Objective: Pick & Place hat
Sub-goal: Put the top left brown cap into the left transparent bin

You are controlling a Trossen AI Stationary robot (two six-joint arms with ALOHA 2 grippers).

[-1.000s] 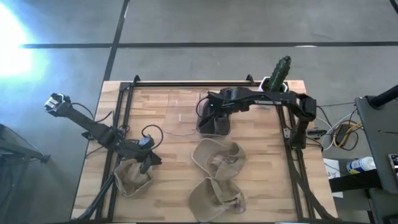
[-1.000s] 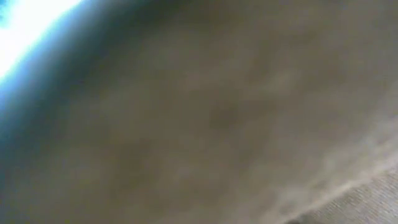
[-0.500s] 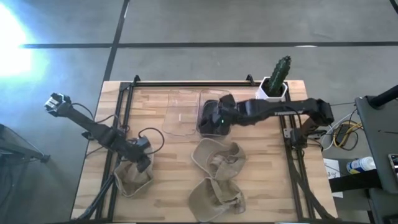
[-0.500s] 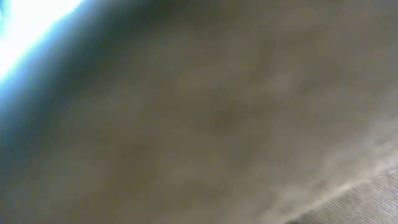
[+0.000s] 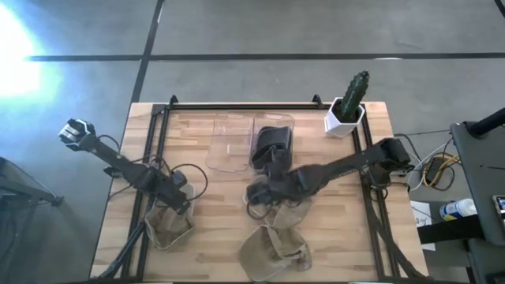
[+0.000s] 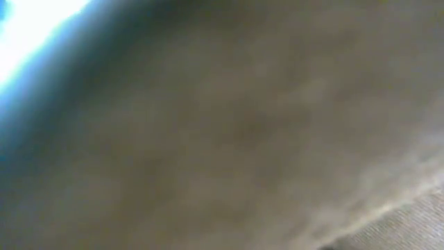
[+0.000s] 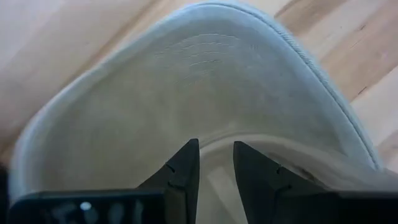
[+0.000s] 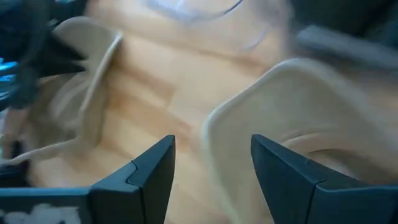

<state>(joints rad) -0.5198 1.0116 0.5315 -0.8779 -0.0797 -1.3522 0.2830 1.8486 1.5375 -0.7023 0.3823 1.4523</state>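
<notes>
I see left tool (image 7: 214, 163) pinching a tan hat's (image 7: 186, 106) edge | right tool (image 8: 211, 162) partly open, empty, over the middle hat (image 5: 278, 207) | wooden surface (image 5: 213, 229)

From my station the counter (image 5: 221, 237) reads as pale planked wood with a smooth, lightly sheened finish, framed by dark matt metal rails (image 5: 162, 134). The hats (image 5: 272, 251) look like soft tan cloth (matt, finely woven), and I see two containers (image 5: 230, 143) of clear glossy plastic.
</notes>
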